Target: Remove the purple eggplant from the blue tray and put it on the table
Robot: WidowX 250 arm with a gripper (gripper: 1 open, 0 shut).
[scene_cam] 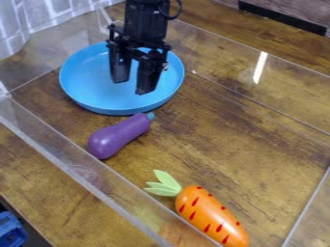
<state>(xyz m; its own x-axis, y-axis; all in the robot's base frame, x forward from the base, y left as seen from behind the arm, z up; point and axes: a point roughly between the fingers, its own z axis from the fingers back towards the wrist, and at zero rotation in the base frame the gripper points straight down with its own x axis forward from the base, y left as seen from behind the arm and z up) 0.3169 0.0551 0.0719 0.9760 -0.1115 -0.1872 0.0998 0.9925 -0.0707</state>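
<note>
The purple eggplant (118,136) lies on the dark wood table (233,135), just in front of the blue tray (91,82), its teal stem end pointing toward the tray's rim. The tray holds nothing. My gripper (134,82) hangs over the right half of the tray, fingers pointing down and spread apart, open and empty. It is behind and above the eggplant, not touching it.
An orange carrot (206,214) with green leaves lies near the front. Clear acrylic walls (77,169) border the table on the front left and back right sides. A white glare patch (261,66) sits on the back right wall.
</note>
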